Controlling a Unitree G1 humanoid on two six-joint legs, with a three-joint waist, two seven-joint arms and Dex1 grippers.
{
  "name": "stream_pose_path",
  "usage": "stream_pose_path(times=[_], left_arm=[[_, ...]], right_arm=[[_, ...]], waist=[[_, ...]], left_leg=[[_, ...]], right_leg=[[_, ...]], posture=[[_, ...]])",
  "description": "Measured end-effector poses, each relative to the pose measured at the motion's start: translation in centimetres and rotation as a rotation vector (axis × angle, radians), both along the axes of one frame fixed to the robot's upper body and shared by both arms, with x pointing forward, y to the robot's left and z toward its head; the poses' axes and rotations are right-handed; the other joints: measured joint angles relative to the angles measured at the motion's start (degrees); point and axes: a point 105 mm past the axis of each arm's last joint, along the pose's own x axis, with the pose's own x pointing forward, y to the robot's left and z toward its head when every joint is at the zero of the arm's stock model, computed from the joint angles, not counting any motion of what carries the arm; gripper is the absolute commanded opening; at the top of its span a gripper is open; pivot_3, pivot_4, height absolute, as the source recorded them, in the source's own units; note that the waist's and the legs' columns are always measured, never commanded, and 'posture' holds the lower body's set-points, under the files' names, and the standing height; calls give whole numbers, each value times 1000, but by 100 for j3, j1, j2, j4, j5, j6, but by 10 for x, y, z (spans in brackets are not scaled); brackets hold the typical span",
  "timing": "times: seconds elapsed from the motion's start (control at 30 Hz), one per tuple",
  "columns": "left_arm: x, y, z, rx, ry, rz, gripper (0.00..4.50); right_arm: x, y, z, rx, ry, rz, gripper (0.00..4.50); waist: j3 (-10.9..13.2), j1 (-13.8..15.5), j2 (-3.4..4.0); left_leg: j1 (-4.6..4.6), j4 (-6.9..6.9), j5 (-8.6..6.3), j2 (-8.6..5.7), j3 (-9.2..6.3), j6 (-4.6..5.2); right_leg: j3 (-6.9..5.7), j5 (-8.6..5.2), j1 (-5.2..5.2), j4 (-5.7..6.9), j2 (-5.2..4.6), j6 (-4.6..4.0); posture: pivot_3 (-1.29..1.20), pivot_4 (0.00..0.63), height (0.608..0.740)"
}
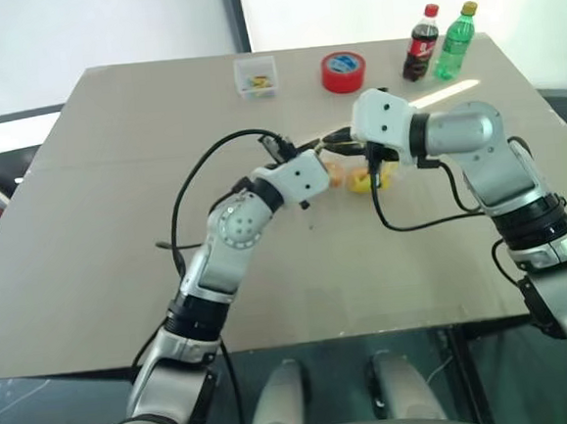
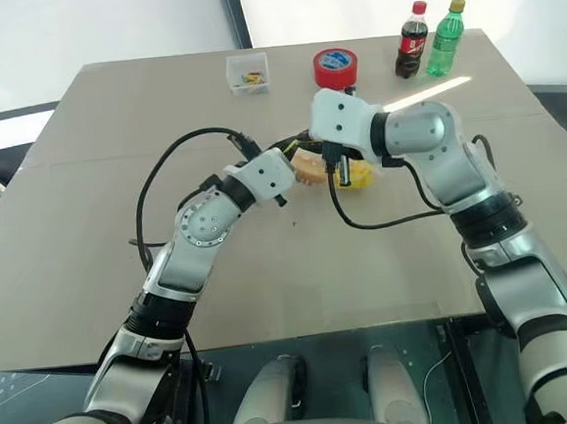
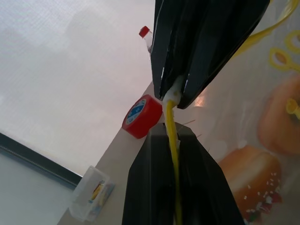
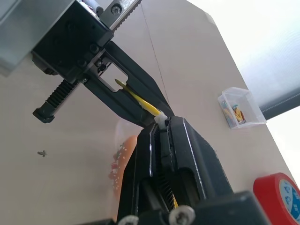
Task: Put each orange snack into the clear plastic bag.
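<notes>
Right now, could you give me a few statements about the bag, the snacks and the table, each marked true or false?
1. Both tools pinch the yellow strip of the clear plastic bag. True.
2. The orange snacks lie loose on the table. False: they show inside the bag.
3. The red tape roll stands between the small clear box and the two bottles. True.
4. The left tool hangs open. False: it is shut on the strip.
</notes>
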Motion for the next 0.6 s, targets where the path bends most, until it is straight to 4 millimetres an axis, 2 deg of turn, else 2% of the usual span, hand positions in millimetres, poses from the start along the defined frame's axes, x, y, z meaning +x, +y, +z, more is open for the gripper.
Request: stream_pose_path(times=[0.6], left_arm=[[-4,0,-2,-6,13,0,0]], right_arm=[[-3,-3,-3,-9,-2,9,28]], waist=[[0,0,0]], left_leg=[[1,0,0,0,0,0]], right_leg=[[0,0,0,0,0,0]], posture=[[0,150,740]])
